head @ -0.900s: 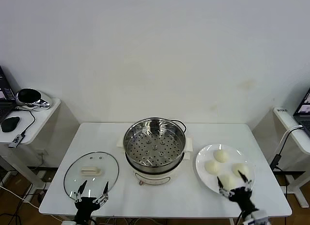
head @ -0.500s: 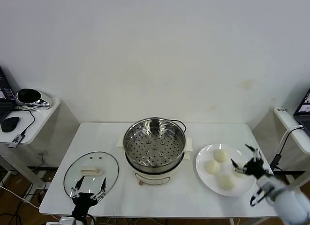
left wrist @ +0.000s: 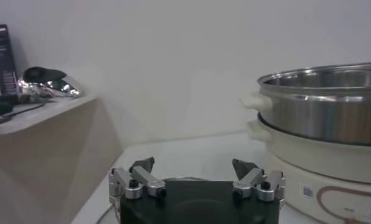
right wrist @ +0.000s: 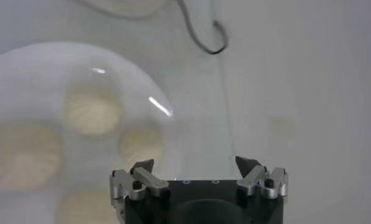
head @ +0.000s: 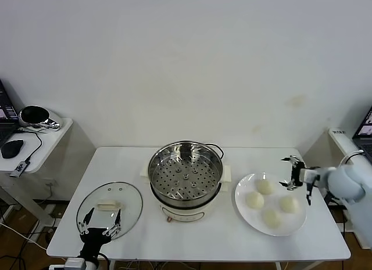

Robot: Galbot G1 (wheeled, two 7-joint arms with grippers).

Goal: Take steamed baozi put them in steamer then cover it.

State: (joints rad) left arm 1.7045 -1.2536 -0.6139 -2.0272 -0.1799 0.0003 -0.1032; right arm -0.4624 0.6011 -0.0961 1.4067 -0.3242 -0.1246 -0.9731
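The steamer [head: 185,176], a shiny steel pot with a perforated tray on a cream base, stands uncovered at the table's middle; it also shows in the left wrist view [left wrist: 322,103]. The glass cover [head: 109,209] lies flat to its left. Four cream baozi [head: 254,200] sit on a white plate [head: 290,229] to the right; they show in the right wrist view [right wrist: 93,112]. My right gripper [head: 286,172] is open and empty, above the plate's far right rim. My left gripper [head: 99,222] is open and empty at the table's front edge, by the cover's near rim.
A side table [head: 35,143] with a mouse and a shiny object stands at the far left. Another side table [head: 349,148] with a cable is at the far right. A black cord [right wrist: 201,36] hangs by that side table.
My right gripper has moved from the front edge up and across the plate to its far right rim. My left gripper has hardly moved.
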